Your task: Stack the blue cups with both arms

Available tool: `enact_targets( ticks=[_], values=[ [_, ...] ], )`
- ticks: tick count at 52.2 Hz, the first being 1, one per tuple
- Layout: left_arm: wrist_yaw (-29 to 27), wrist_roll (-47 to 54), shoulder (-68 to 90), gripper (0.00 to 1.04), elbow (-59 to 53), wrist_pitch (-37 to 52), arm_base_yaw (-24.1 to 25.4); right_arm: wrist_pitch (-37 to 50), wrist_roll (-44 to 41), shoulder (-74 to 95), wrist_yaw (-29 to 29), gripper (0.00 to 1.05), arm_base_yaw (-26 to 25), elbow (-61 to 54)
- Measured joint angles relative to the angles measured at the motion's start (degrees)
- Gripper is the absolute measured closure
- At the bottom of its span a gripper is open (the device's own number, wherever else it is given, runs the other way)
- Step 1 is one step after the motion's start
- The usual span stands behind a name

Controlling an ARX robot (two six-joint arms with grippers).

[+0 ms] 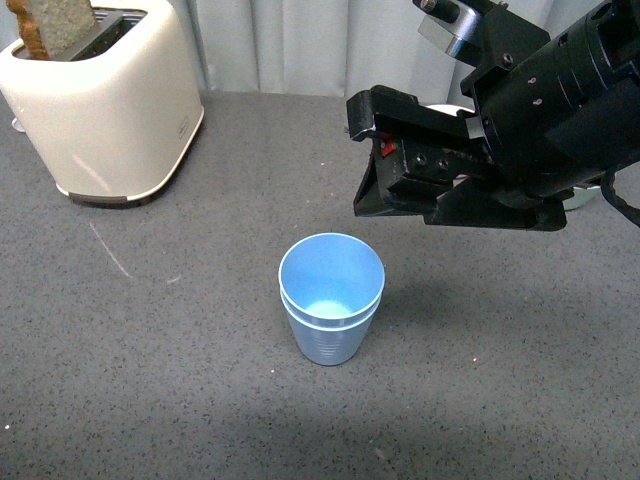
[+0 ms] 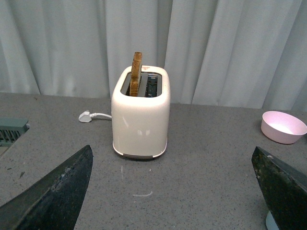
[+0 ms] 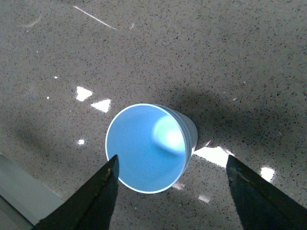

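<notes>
Right gripper (image 1: 375,165): held above the table just beyond and to the right of the cups; jaws spread wide, nothing gripped.
Left gripper (image 2: 172,191): only two dark fingertips are seen, set far apart and empty; the arm is absent from the front view.
Blue cups (image 1: 331,297): already nested, one rim just above the other, upright on the grey table (image 1: 150,380).
Handling: judged light, thin, smooth plastic, easily tipped or squeezed; best taken by the upper wall below the rim.
Background: a toaster (image 1: 100,100) and a pink bowl (image 2: 283,127) are well apart.
Hidden: the inner cup's body is concealed.
</notes>
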Motion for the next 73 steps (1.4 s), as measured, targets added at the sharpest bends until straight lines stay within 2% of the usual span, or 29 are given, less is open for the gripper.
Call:
enact_targets(
  ticks=[8,20,22,24,25,28,30,32,34,36,44,46,62,71,73],
  values=[
    [0.0,0.0,0.0,0.07,0.0,0.0,0.0,2.95,0.02,-1.95,1.14,0.08,-0.09,-0.85],
    [0.0,0.0,0.0,0.07,0.0,0.0,0.0,4.26,0.26,-4.48,3.52,0.1,-1.31,-1.31],
    [0.02,0.02,0.0,0.07,0.0,0.0,0.0,11.17,-1.07,-4.28,9.49,0.13,-0.72,-3.72],
    [-0.02,0.0,0.0,0.07,0.0,0.0,0.0,24.74,-4.59,-4.35,20.04,0.2,-0.26,-9.03],
    [0.2,0.02,0.02,0.07,0.0,0.0,0.0,34.75,-7.8,-4.37,27.08,0.25,-0.17,-13.38],
    [-0.2,0.0,-0.02,0.07,0.0,-0.02,0.0,56.17,-11.87,-5.7,36.46,0.38,-1.33,-23.41],
    [-0.2,0.0,-0.02,0.07,0.0,-0.07,0.0,66.55,-13.49,-8.24,37.46,0.47,-3.04,-28.28],
    [-0.17,0.0,-0.02,0.07,0.0,-0.09,0.0,72.85,-14.6,-11.69,36.89,0.56,-4.79,-31.52],
    [-0.13,0.0,-0.02,0.07,0.0,-0.09,0.0,75.21,-15.08,-15.23,35.69,0.64,-6.19,-34.01],
    [0.02,0.02,-0.02,0.07,0.0,-0.09,0.0,75.47,-15.47,-18.01,34.36,0.73,-7.43,-36.48],
    [0.02,0.0,-0.02,0.07,0.0,-0.09,0.0,74.64,-16.04,-22.71,31.41,0.96,-10.49,-42.4],
    [0.0,0.0,0.0,0.07,0.0,-0.09,0.0,77.05,-16.15,-23.3,30.32,1.04,-11.43,-44.5],
    [0.0,0.0,-0.04,0.07,0.0,-0.09,0.0,70.82,-16.31,-36.26,25.66,1.04,-16.35,-52.02],
    [-0.02,0.0,-0.04,0.07,0.0,-0.09,0.0,63.91,-16.31,-45.77,23.28,1.04,-18.43,-54.42],
    [-0.02,0.0,-0.04,0.07,0.0,-0.09,0.0,62.01,-16.28,-48.06,21.29,1.04,-19.74,-54.86]
  ],
)
